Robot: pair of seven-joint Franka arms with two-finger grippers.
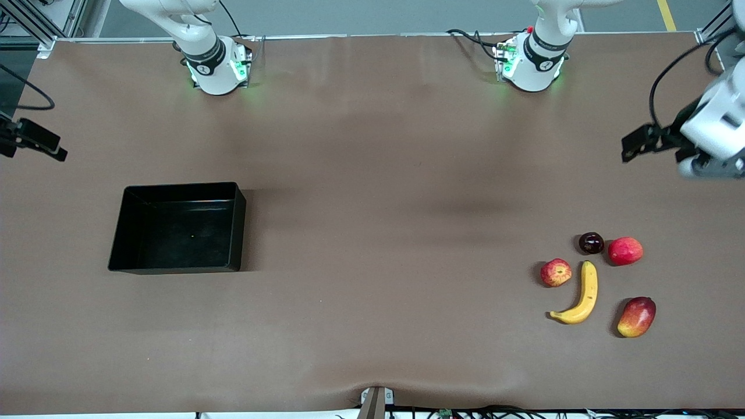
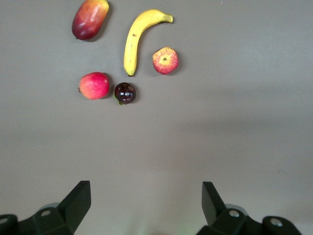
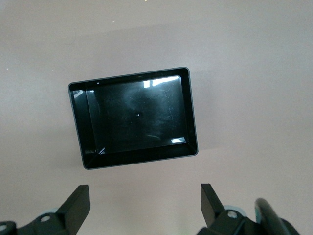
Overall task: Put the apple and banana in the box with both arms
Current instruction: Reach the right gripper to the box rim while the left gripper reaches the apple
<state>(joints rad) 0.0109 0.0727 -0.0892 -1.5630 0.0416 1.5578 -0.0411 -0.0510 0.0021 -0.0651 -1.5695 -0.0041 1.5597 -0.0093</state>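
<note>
Fruit at one end, box at the other

Nearest the front camera, the mango (image 1: 636, 316) lies toward the left arm's end of the table (image 1: 372, 326). Just beside it is the banana (image 1: 582, 295), long, curved and yellow with a darker tip. It touches nothing. A bit farther back sits the apple (image 1: 556, 272), small, round and red with yellow streaks and a pale dimple on top. It is just beside the banana, with a thin gap between them. Farther still are a dark round fruit (image 1: 591, 242) and a smooth red fruit (image 1: 625, 251), side by side.

The box (image 1: 118, 233) is well apart from the fruit, toward the right arm's end. It is black, shiny and shallow, with upright walls and nothing inside. Bare brown table lies all around it and between it and the fruit.

The left gripper (image 2: 145, 201) hangs high over bare table at its own end, fingers wide apart, holding nothing. The right gripper (image 3: 145, 203) hangs high over its end near the box, fingers wide apart too, holding nothing.
</note>
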